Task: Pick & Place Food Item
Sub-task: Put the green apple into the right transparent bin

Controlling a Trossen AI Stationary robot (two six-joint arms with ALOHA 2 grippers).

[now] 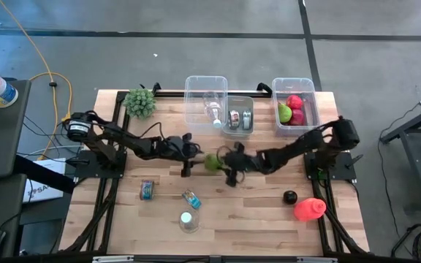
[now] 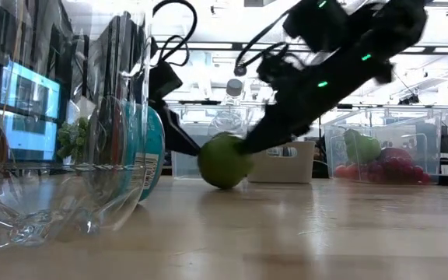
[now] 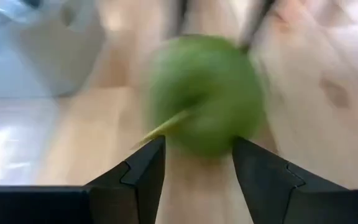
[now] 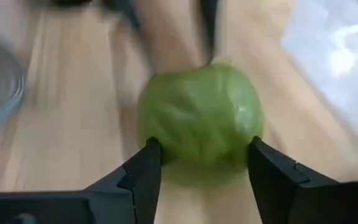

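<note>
green apple; round, leaf attached; mid-table; between both pincers

A grey concrete floor is showing around the wooden table, with a yellow cable trailing across it. Ceiling light strips are glowing overhead, and monitors (blue-lit) are shining on one side.

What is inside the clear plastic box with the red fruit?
The clear plastic box at the table's far right holds a green pear-shaped fruit, red round fruits and purple grapes. Anything beneath them is covered.
</note>
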